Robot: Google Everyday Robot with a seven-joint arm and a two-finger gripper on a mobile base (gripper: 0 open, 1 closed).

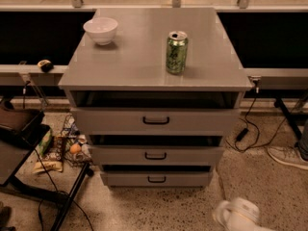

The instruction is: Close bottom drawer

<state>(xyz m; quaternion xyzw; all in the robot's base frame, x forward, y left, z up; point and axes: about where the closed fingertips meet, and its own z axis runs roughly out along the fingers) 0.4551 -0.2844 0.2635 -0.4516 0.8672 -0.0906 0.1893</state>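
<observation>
The bottom drawer (155,178) is the narrowest grey front, lowest in the grey cabinet (144,71), with a small black bar handle (157,179). A dark gap shows above its front. The middle drawer (156,155) and the top drawer (155,121) sit above it, each with a dark gap over it. My gripper (231,214) is the white end of the arm low at the bottom right. It is over the speckled floor, right of and below the bottom drawer, and does not touch it.
A white bowl (100,30) and a green can (176,52) stand on the cabinet top. A black stand (29,177) and snack litter (57,150) lie at the left. A cable (248,129) and a shoe (287,156) are at the right.
</observation>
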